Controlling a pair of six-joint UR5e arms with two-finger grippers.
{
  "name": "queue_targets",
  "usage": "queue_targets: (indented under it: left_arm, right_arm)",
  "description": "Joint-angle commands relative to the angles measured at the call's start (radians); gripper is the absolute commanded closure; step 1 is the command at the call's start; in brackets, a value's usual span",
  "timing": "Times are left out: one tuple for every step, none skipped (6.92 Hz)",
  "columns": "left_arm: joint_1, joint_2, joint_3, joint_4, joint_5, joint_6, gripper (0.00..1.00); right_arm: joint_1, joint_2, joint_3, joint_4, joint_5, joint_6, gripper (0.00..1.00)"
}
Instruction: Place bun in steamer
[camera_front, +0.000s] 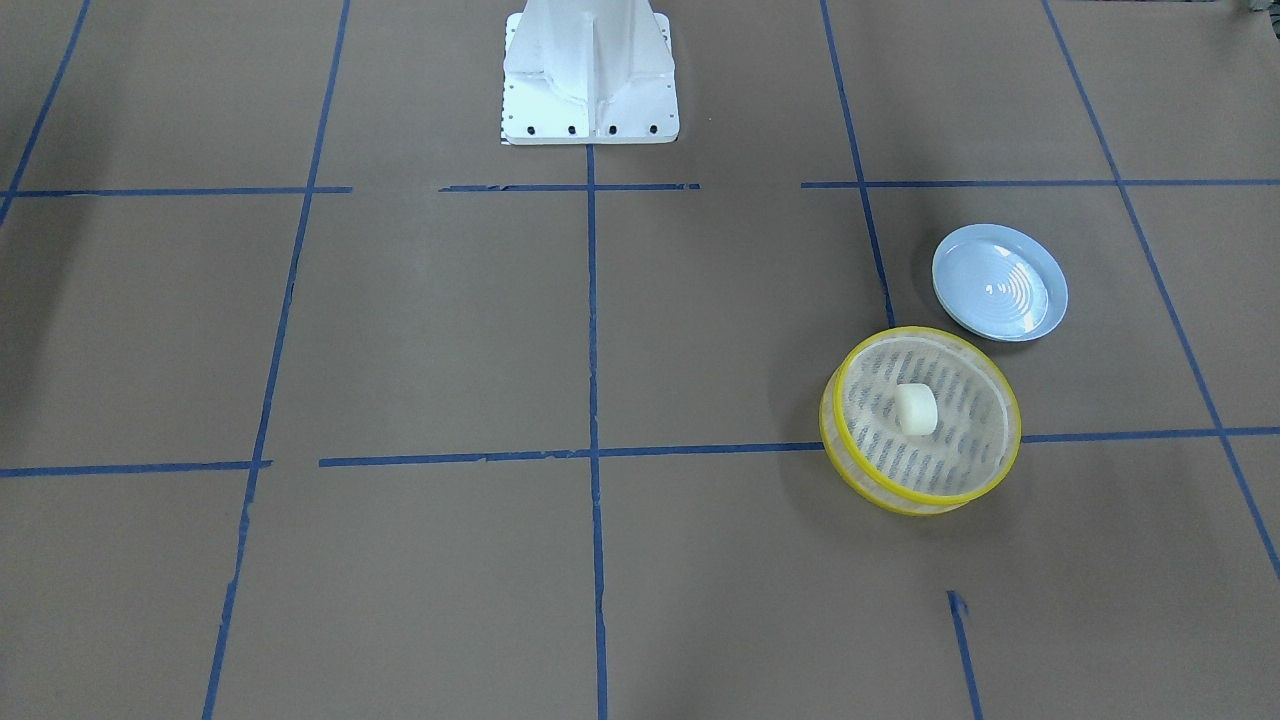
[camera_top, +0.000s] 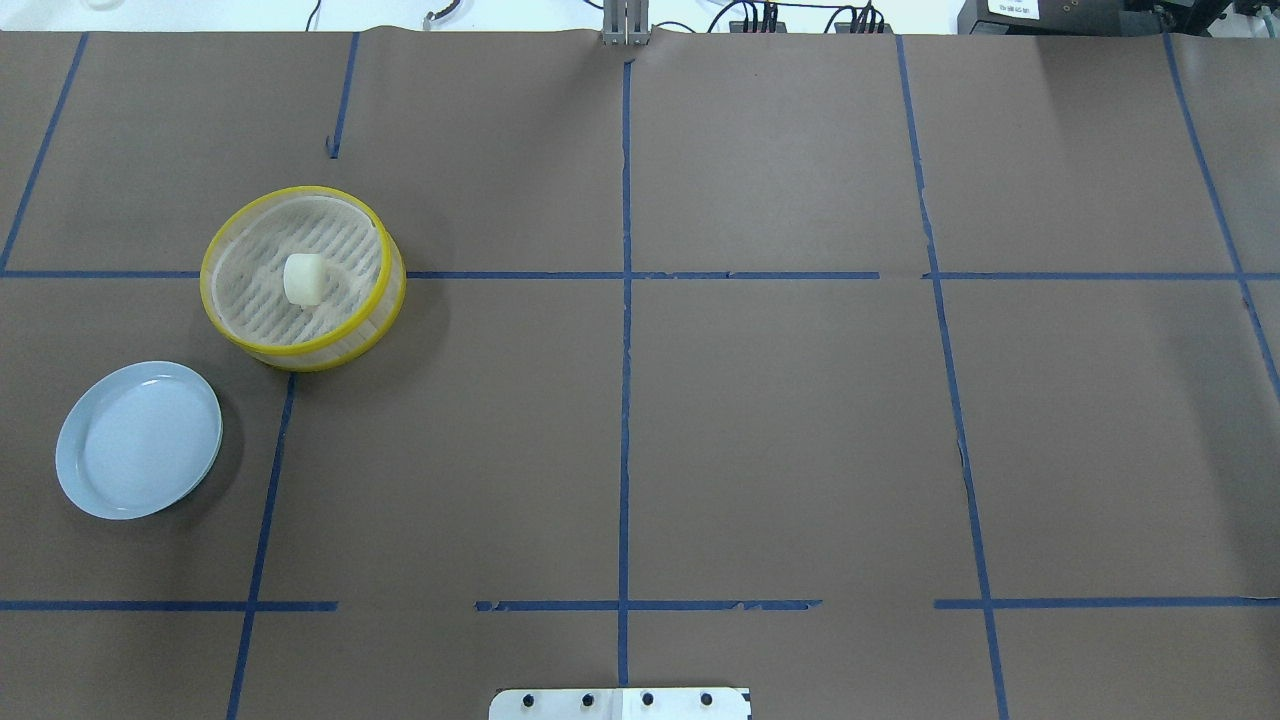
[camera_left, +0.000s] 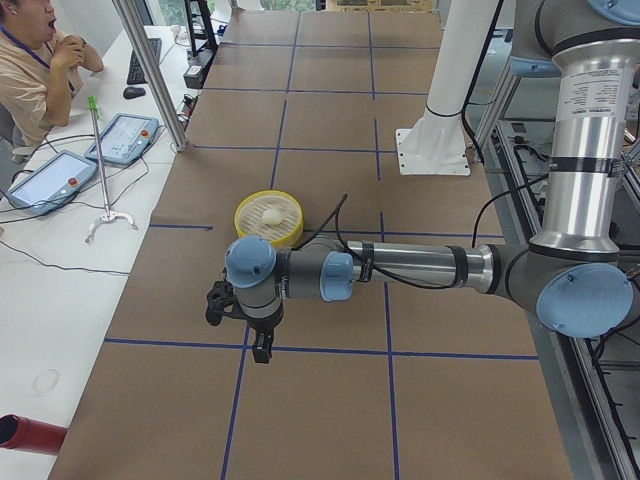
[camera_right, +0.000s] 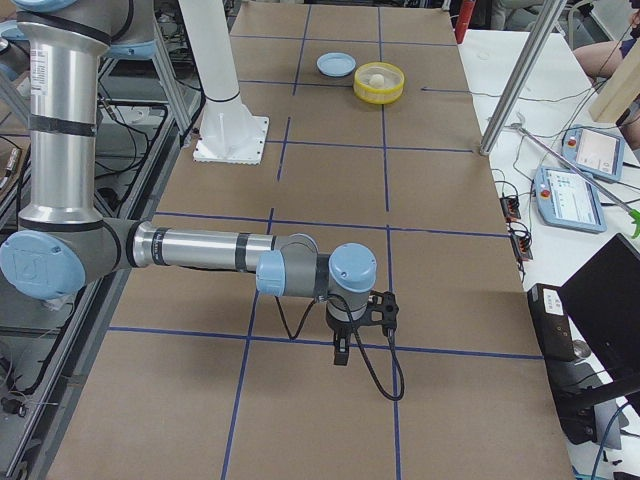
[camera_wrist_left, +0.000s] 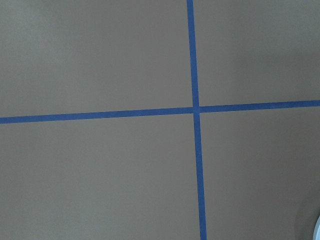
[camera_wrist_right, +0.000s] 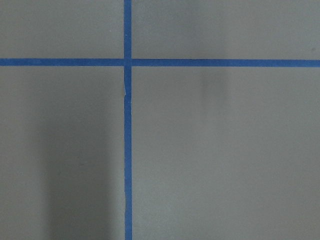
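The bun (camera_front: 916, 409) is a small cream-white lump lying on the slotted floor of the yellow-rimmed steamer (camera_front: 962, 442). In the overhead view the bun (camera_top: 302, 279) sits near the middle of the steamer (camera_top: 342, 250), on the table's left side. My left gripper (camera_left: 262, 350) shows only in the exterior left view, hanging over a blue tape line well short of the steamer (camera_left: 256, 208); I cannot tell if it is open. My right gripper (camera_right: 340, 352) shows only in the exterior right view, far from the steamer (camera_right: 390, 92); its state is unclear too. Both wrist views show brown paper and tape, and the left one also the plate's edge.
An empty pale blue plate (camera_front: 1000, 282) lies beside the steamer, nearer the robot's side (camera_top: 140, 440). The white robot base (camera_front: 590, 80) stands at the table's middle edge. A person sits at a side table with tablets (camera_left: 125, 137) beyond the table's far edge.
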Motion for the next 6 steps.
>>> queue_targets:
  left_arm:
    - [-0.003, 0.000, -0.019, 0.022, 0.000, 0.003, 0.00]
    - [-0.003, 0.003, -0.036, 0.019, -0.001, 0.004, 0.00]
    - [-0.003, 0.003, -0.037, 0.019, -0.003, 0.016, 0.00]
    - [-0.003, 0.004, -0.045, 0.019, -0.003, 0.016, 0.00]
    - [-0.001, 0.003, -0.024, 0.017, -0.042, 0.006, 0.00]
    - [-0.003, 0.021, -0.033, 0.014, -0.085, 0.016, 0.00]
  right_arm:
    - [0.000, 0.000, 0.000, 0.000, 0.000, 0.000, 0.00]
    - [0.000, 0.000, 0.000, 0.000, 0.000, 0.000, 0.00]
    - [0.000, 0.000, 0.000, 0.000, 0.000, 0.000, 0.00]
    - [0.000, 0.000, 0.000, 0.000, 0.000, 0.000, 0.00]
    - [0.000, 0.000, 0.000, 0.000, 0.000, 0.000, 0.00]
    - [0.000, 0.000, 0.000, 0.000, 0.000, 0.000, 0.00]
